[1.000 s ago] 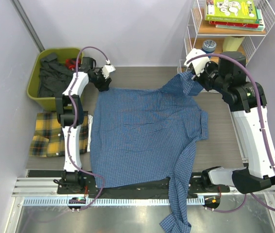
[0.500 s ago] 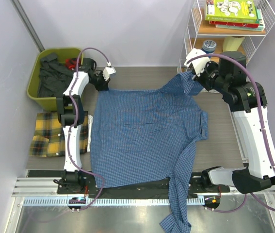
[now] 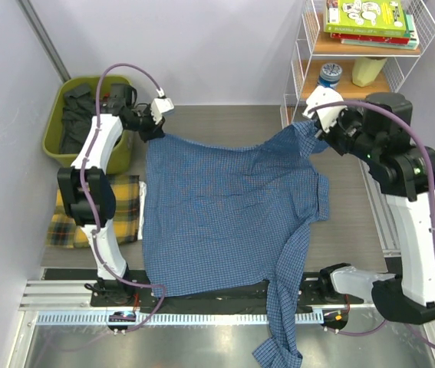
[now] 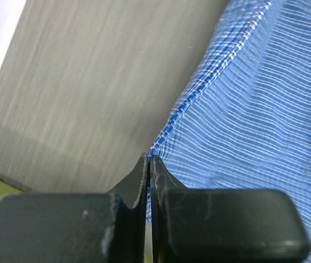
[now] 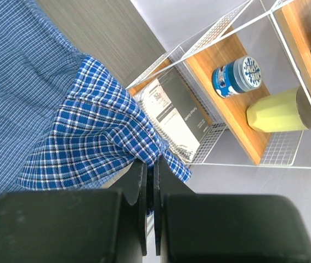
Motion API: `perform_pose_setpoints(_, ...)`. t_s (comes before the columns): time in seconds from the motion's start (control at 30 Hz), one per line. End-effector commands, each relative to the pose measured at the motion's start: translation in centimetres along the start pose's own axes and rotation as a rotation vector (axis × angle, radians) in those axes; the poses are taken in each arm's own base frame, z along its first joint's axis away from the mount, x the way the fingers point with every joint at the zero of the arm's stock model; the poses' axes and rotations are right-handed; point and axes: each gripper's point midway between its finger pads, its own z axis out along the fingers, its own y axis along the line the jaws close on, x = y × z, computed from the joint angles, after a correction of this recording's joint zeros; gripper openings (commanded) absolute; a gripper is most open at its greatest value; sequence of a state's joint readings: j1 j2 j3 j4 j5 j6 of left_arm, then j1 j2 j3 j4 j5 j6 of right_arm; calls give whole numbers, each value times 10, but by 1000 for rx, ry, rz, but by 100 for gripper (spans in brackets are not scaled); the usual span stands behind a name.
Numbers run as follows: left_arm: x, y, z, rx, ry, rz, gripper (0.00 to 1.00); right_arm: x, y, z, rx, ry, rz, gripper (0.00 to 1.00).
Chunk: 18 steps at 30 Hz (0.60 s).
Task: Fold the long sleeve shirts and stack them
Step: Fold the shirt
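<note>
Blue fine-check shirt [image 3: 225, 207] — yellow-black plaid shirt [image 3: 127, 208] — green bin [image 3: 52, 146].

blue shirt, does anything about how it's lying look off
Yes. One sleeve trails off the near edge of the table and hangs loose. The blue shirt also lies uneven: its far edge is pinched at both ends by the left end effector and right end effector, and its right side is rumpled.

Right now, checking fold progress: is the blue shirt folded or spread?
Spread: the blue shirt is open, its far edge held up by both end effectors, one sleeve trailing over the near edge.
</note>
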<state>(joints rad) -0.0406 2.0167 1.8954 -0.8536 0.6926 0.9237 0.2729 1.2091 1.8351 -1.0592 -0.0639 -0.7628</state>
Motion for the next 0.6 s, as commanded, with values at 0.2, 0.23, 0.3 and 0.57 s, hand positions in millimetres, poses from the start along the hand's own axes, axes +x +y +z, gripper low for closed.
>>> perform_pose_setpoints(0.2,33,-82,-30,145,75,29,0,17,35,-52,-82,-15,-28,1)
perform_pose_setpoints(0.23,34,-87,-32,151,74,42,0,19,38,-54,-87,-14,-29,1)
perform_pose_setpoints(0.3,38,-101,-38,164,82,41,0,24,43,-59,-93,-5,-36,1)
perform_pose_setpoints(0.57,43,-146,-59,227,95,9,0,45,58,-61,-117,34,-47,1)
